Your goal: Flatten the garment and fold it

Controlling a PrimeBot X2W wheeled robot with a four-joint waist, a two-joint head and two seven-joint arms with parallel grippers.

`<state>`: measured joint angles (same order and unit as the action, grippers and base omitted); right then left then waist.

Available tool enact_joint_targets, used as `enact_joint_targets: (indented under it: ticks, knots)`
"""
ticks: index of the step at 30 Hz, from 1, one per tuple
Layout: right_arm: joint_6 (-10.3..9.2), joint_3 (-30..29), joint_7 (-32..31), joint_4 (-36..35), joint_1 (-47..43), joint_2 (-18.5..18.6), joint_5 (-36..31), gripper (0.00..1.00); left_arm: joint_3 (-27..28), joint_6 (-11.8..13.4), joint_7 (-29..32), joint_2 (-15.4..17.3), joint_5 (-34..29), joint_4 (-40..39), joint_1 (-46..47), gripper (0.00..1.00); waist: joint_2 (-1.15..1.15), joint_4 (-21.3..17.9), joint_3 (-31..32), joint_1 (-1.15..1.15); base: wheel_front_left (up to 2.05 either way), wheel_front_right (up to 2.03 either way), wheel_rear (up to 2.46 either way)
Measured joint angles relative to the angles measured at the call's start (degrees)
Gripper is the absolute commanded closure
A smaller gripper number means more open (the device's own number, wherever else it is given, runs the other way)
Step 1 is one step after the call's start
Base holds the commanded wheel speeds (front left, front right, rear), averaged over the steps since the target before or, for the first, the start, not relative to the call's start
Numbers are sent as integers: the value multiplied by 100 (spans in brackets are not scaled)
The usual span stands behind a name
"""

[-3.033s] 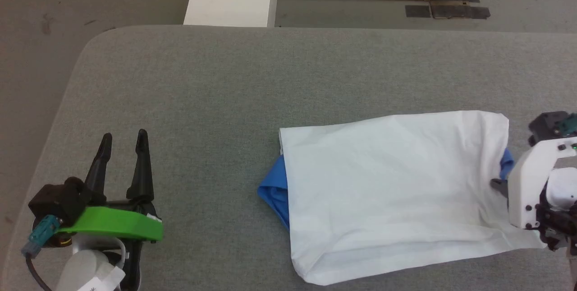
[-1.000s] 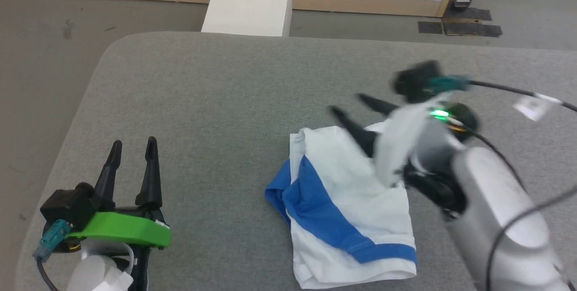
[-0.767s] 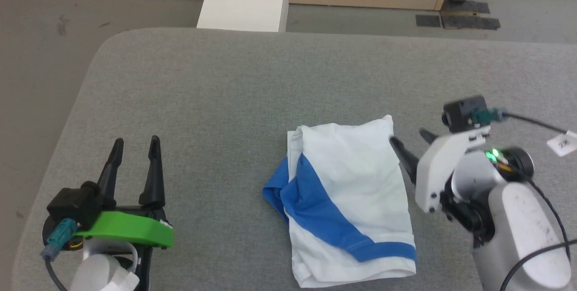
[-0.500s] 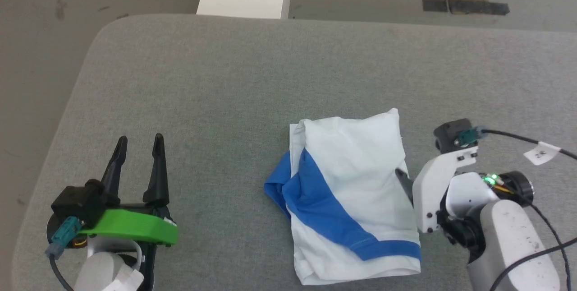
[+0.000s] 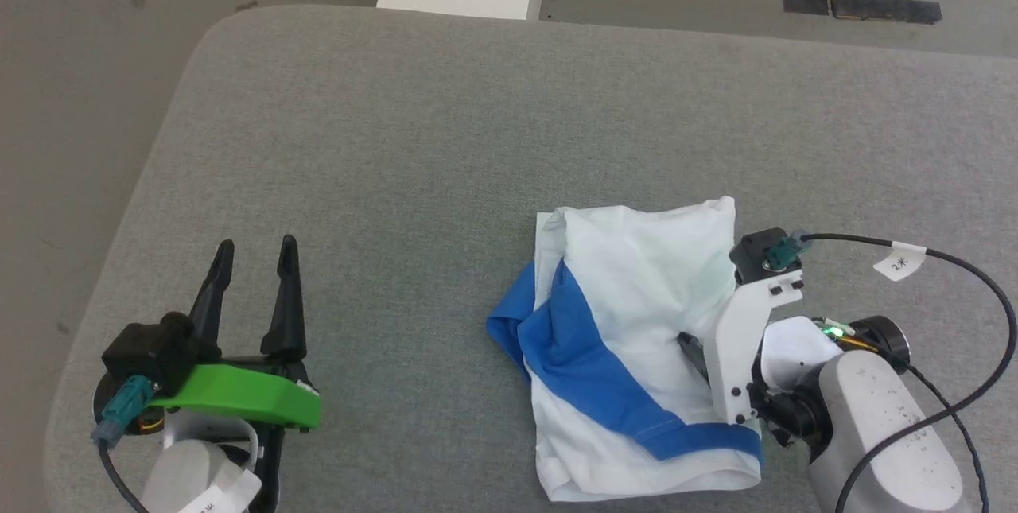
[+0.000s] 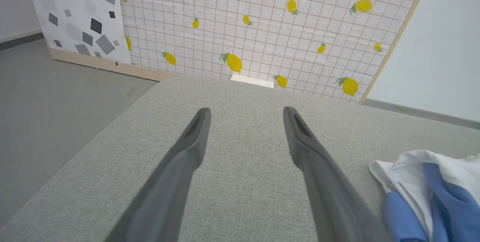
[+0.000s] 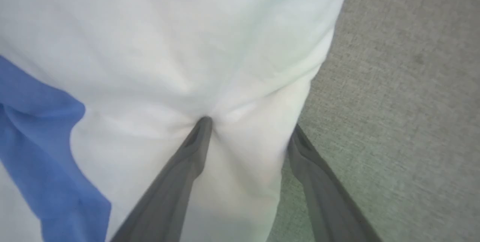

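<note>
Garment (image 5: 636, 322) was seen folded on the worktop (image 5: 398, 139), with the right gripper (image 7: 249, 125) fingers spread and one tip pressed into its white edge. Left gripper (image 5: 256, 242) fingers were spread, nothing held. Cloth was judged soft, light and floppy, best pinched at a doubled hem corner.

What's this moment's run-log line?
garment: folded, on table | right gripper: open, fingertip pressing white cloth | left gripper: open, clear of garment
</note>
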<state>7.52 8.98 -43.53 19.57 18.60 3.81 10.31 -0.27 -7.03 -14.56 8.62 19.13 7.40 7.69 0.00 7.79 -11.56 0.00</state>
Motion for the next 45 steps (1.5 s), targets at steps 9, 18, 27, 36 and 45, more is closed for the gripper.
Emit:
enact_joint_targets:
  ticks: [9, 18, 27, 36, 45]
  knots:
    - [1, 323, 277, -14, 14, -20, 296, 100, 165, -1, -1, -68, 3, 10, -7, 0, 0, 25, 150, 0, 0, 0, 0]
    - [7, 1447, -355, -1013, 319, 1401, 853, 100, 408, 0, -18, -98, -52, -260, -244, 0, 0, -659, 285, 0, 0, 0, 0]
    - [7, 872, -442, -911, 1041, 2252, 1024, 100, 222, -1, 135, 189, -62, -687, 10, 0, 0, -2006, -48, 0, 0, 0, 0]
    - [7, -258, -298, -468, 1402, 2811, 300, 100, 290, -2, 500, 715, -65, -1274, 313, 0, 0, -2457, -933, 0, 0, 0, 0]
    - [8, -1575, 13, -127, 1614, 2800, -623, 77, 470, 1, 611, 937, -32, -1568, 327, 0, 0, -2337, -1864, 1, 0, 0, 0]
